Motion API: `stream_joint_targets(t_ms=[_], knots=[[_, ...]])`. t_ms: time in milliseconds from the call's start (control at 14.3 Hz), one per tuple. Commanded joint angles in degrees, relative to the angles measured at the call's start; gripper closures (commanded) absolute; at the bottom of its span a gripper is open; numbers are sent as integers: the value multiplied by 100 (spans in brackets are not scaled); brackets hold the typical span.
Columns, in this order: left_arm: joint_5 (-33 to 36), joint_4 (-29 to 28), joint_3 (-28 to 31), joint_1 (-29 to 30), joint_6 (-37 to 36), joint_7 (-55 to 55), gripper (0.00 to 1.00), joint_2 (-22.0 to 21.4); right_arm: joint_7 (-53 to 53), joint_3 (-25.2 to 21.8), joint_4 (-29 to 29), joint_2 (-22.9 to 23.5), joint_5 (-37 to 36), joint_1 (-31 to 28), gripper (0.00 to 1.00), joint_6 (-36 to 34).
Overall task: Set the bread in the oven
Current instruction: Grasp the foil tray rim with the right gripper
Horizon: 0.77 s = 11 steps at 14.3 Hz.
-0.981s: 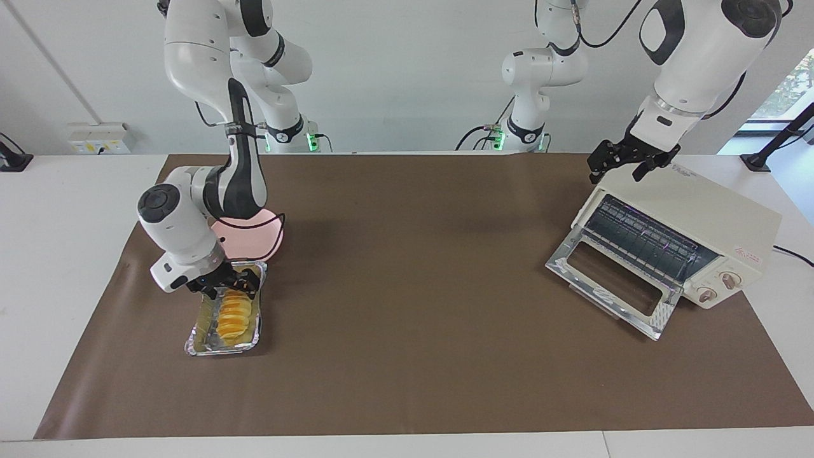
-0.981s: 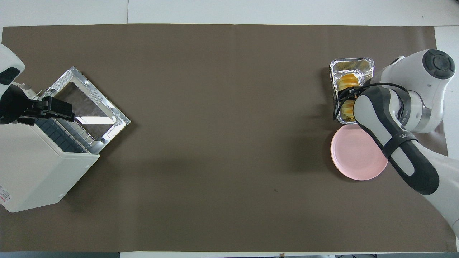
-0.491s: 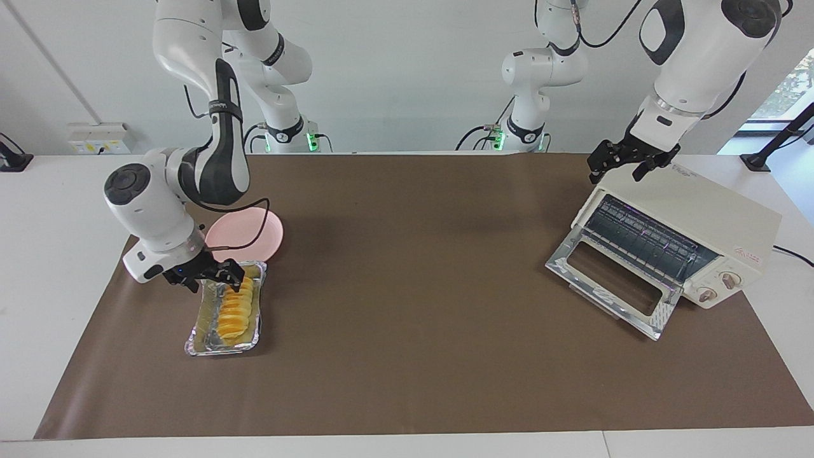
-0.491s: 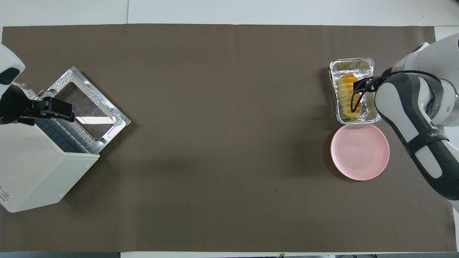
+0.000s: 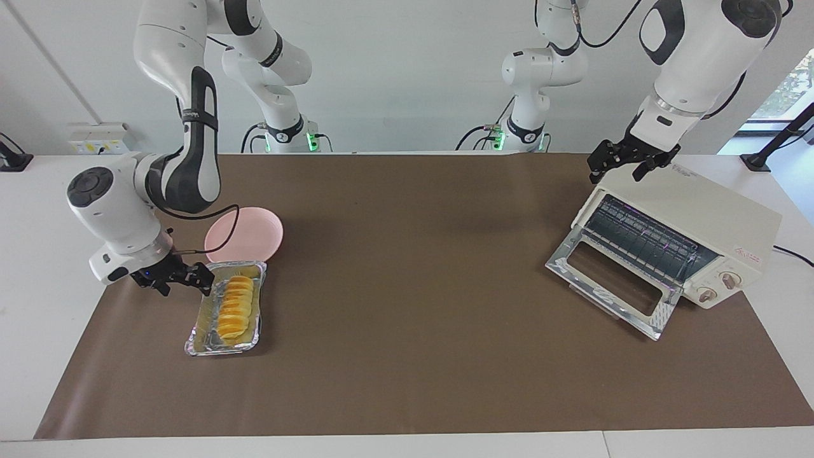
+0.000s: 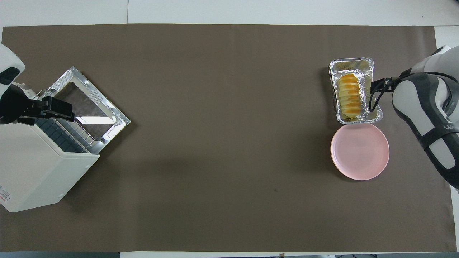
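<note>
You see the bread [image 5: 233, 307] lying in the foil tray [image 5: 198, 343], which touches the pink plate [image 5: 251, 230] at the tray's 12 o'clock in the facing view. Your right gripper [image 5: 173, 280] hangs spread and empty at the tray's 10 o'clock, just beside its rim; overhead, the arm hides most of it. Your left gripper [image 5: 626, 162], also spread, is over the oven [image 5: 712, 213] top's corner. The oven door lies open; the overhead frame cuts off part of the oven.

Left end effector [image 5: 626, 165] raised, agape; right end effector [image 5: 172, 280] low, agape.
</note>
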Motion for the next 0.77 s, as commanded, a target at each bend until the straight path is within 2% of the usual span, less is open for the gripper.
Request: stream_joint_targets(t_ms=[0, 210, 280, 350, 631, 701], knots=[[-60, -24, -33, 69, -30, -32, 0, -82, -190, 58, 18, 304, 109, -50, 0, 428], [-60, -24, -33, 69, -30, -32, 0, -82, -269, 58, -157, 322, 135, -50, 2, 526], [-60, -24, -33, 69, -30, -32, 0, -82, -269, 58, -210, 313, 152, -33, 5, 535], [-60, -24, -33, 69, -30, -32, 0, -82, -269, 58, -272, 304, 179, -32, 15, 561], [-60, -24, -33, 69, -30, -32, 0, -82, -269, 58, -281, 269, 179, -32, 94, 448], [-60, -24, -33, 69, -30, -32, 0, -82, -278, 58, -273, 269, 179, -32, 100, 404]])
